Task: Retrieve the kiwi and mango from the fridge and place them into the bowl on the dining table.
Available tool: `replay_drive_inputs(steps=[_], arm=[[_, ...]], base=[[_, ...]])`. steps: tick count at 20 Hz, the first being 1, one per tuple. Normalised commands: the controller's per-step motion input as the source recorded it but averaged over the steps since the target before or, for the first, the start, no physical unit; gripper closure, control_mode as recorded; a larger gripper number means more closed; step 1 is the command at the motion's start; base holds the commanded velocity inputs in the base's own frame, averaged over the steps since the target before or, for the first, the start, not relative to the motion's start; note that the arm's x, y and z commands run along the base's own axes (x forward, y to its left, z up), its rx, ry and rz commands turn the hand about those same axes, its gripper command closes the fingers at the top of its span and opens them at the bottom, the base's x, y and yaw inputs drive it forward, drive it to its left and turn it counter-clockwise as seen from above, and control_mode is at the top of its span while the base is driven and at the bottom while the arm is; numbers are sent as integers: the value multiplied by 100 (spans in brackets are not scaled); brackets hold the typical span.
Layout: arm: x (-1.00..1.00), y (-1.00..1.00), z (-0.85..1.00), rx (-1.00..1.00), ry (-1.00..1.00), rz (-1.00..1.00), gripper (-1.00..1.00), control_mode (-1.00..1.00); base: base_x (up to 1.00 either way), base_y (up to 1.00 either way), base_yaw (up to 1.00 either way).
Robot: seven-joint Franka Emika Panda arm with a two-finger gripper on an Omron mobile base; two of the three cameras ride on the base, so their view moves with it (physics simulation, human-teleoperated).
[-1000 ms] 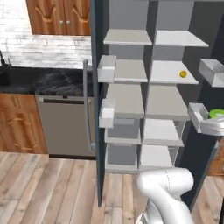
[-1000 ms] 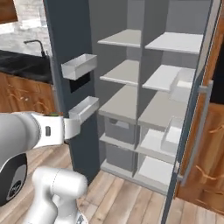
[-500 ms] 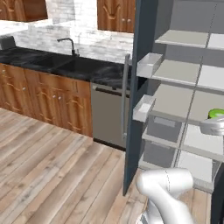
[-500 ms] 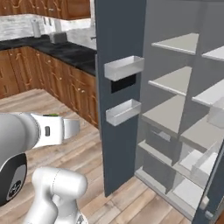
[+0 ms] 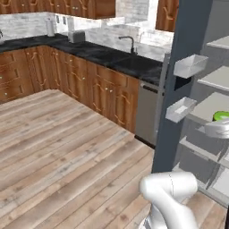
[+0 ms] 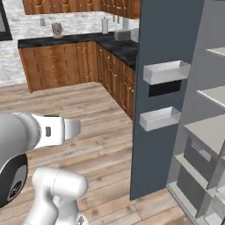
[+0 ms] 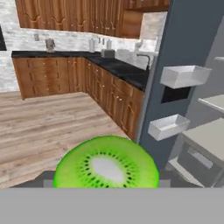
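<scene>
Kiwi (image 7: 106,164), one, sits in end effector (image 7: 106,183) beside fridge (image 7: 192,52).

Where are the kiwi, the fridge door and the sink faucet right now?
kiwi (image 7: 106,164): hand view, middle of its green cut face.
fridge door (image 6: 165,30): right base view, bare slate panel above the upper bin.
sink faucet (image 5: 130,43): left base view, top of its curved spout.
</scene>
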Motion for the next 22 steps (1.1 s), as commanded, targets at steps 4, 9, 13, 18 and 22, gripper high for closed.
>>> replay_drive_inputs(steps=[4,9,13,18,22], arm=[[0,0,0,0,0,0,100,100],[0,0,0,0,0,0,100,100],[0,0,0,0,0,0,100,100],[0,0,0,0,0,0,100,100],[0,0,0,0,0,0,100,100]], base=[[-41,-10,59],[-30,-2,56],[-44,0,51],[-53,0,46],[-46,0,44]])
